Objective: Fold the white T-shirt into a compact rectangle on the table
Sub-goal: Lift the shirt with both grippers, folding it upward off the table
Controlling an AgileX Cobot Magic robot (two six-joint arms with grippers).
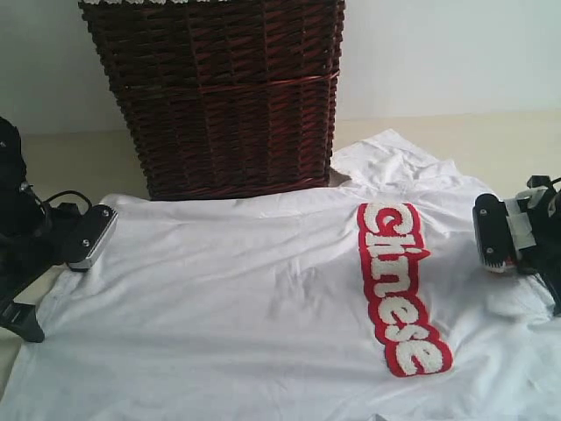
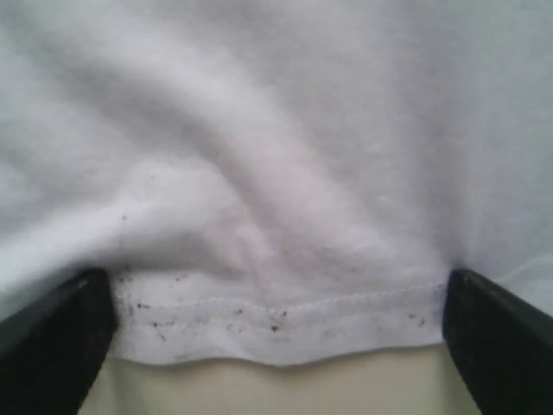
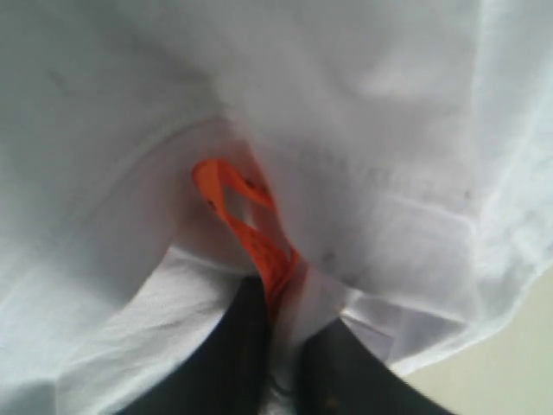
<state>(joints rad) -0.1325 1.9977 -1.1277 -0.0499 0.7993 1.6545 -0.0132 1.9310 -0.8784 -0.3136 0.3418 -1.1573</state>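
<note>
The shirt (image 1: 263,298) looks limp and light: right gripper (image 3: 285,350) pinches it beside the tag (image 3: 246,216), left gripper (image 2: 276,341) gapes astride the hem (image 2: 199,318).

One word can be read. In the exterior view a red band (image 1: 369,263) runs across the white T-shirt (image 1: 219,298), from right of centre down toward the lower right of the frame. On it stand fuzzy white letters (image 1: 390,263), turned sideways so the word reads downward. It looks like "Chinese", though the second letter is soft enough to pass for an l.

In the right wrist view an orange tag (image 3: 246,225) sits at centre frame, twisted into a loop at the shirt's neck seam. A few dark specks show on it, too blurred to read as print.
</note>
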